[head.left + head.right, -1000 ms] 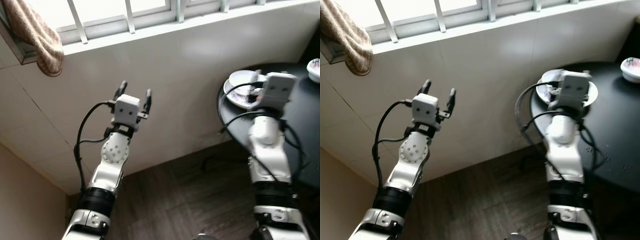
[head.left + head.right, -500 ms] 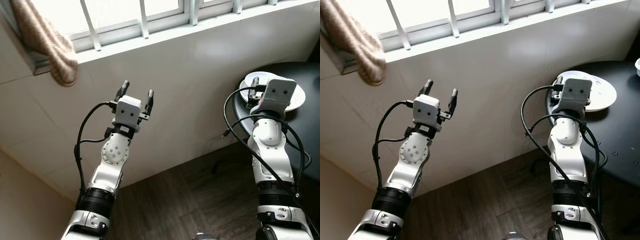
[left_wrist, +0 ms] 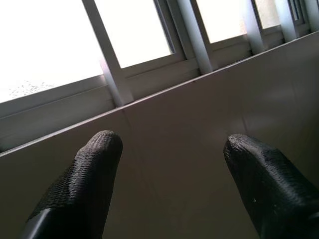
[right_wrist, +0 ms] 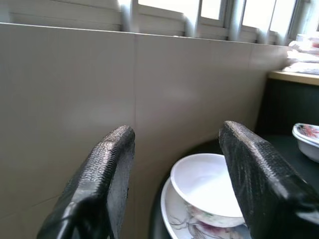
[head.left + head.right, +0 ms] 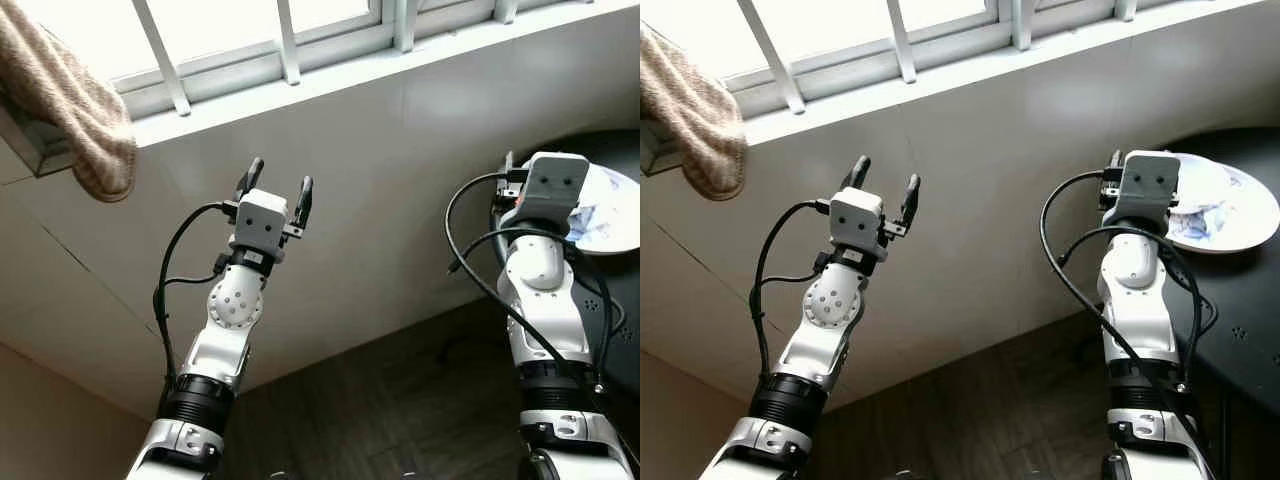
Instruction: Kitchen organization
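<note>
White bowl [image 4: 209, 191] on plate [image 5: 1230, 215], black table [image 5: 1240, 320].

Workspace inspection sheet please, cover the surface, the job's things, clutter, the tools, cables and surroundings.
Surface: round black table at the robot's right, against the tiled wall.
Job's things: white bowl sitting on a floral plate near the table's edge.
Clutter: second patterned bowl farther back on the table.
Tools: left tool raised, open, facing the wall; right tool open, pointed at the wall above the bowl, apart from it.
Cables: black cables looping beside both arms.
Surroundings: barred window, beige towel hanging at left, dark wood floor.
</note>
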Motion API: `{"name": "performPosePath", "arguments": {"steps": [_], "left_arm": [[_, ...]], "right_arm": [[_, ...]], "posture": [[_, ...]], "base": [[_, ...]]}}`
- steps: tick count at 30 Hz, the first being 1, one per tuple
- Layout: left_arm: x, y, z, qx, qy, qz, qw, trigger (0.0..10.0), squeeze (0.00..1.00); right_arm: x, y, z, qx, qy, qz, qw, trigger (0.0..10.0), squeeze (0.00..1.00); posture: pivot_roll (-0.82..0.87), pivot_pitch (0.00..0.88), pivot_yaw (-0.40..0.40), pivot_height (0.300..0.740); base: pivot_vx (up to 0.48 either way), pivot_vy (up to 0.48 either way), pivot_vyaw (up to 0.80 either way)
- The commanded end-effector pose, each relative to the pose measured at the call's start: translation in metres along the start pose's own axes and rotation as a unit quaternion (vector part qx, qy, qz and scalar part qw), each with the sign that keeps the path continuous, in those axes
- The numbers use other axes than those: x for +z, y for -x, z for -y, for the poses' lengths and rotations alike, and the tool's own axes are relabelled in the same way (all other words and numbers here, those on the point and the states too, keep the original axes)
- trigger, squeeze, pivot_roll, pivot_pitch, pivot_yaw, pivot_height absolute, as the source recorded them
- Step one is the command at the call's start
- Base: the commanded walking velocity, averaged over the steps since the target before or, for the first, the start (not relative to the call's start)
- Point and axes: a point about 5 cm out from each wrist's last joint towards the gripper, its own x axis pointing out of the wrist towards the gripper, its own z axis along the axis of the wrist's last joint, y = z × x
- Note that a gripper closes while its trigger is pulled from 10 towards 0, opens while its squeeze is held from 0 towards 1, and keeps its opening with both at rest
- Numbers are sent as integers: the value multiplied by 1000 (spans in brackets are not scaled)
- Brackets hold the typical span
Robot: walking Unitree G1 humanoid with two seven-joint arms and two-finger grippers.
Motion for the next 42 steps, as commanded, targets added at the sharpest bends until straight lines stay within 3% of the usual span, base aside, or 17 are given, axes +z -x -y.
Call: {"name": "performPosePath", "arguments": {"steps": [1,13,21,25,26,27,28,29,34,35,37,39,42], "left_arm": [[-2,2,-8,8,-13,-4,1000,10000,0],[-3,2,-8,9,-12,-6,1000,10000,0],[-3,3,-10,12,-7,-5,1000,10000,0],[-6,4,-9,8,-12,-17,1000,10000,0],[-8,5,-9,7,-16,-24,1000,10000,0],[-8,5,-9,7,-16,-24,1000,10000,0],[-11,8,-10,6,-23,-35,999,10000,0],[-12,9,-10,6,-27,-39,999,10000,0],[-23,23,-10,4,-43,-76,996,10000,0],[-23,23,-10,4,-43,-76,996,10000,0],[-29,36,-11,17,-45,-104,993,10000,0],[-32,49,-11,25,-51,-125,991,10000,0],[-36,75,-15,37,-59,-156,985,10000,0]], "right_arm": [[5,1,-8,11,-2,10,1000,10000,0],[6,0,-8,12,0,12,1000,10000,0],[5,0,-8,16,-1,7,1000,10000,0],[-6,6,-23,69,19,-27,997,10000,0],[-15,14,-35,112,38,-55,991,10000,0],[-15,14,-35,112,38,-55,991,10000,0],[-27,27,-50,175,69,-93,978,10000,0],[-31,33,-55,196,81,-101,972,10000,0],[-33,77,-71,285,123,-76,948,10000,0],[-33,77,-71,285,123,-76,948,10000,0],[-36,108,-81,345,157,-47,924,10000,0],[-35,129,-84,381,159,-29,910,10000,0],[-30,122,-69,335,137,-21,932,10000,0]], "posture": [[-215,0,78,740],[-217,0,78,740],[-218,0,80,740],[-221,0,80,740],[-233,0,78,740],[-233,0,78,740],[-247,0,69,740],[-260,0,57,740],[-283,0,15,740],[-283,0,15,740],[-269,8,-4,740],[-258,7,-7,740],[-213,0,14,740]], "base": [[0,0,0],[0,-480,0],[0,0,0],[0,0,0],[0,0,0],[0,0,0],[0,0,0],[0,0,0],[0,0,0],[0,0,0],[0,0,0],[0,0,0],[0,0,0]]}}
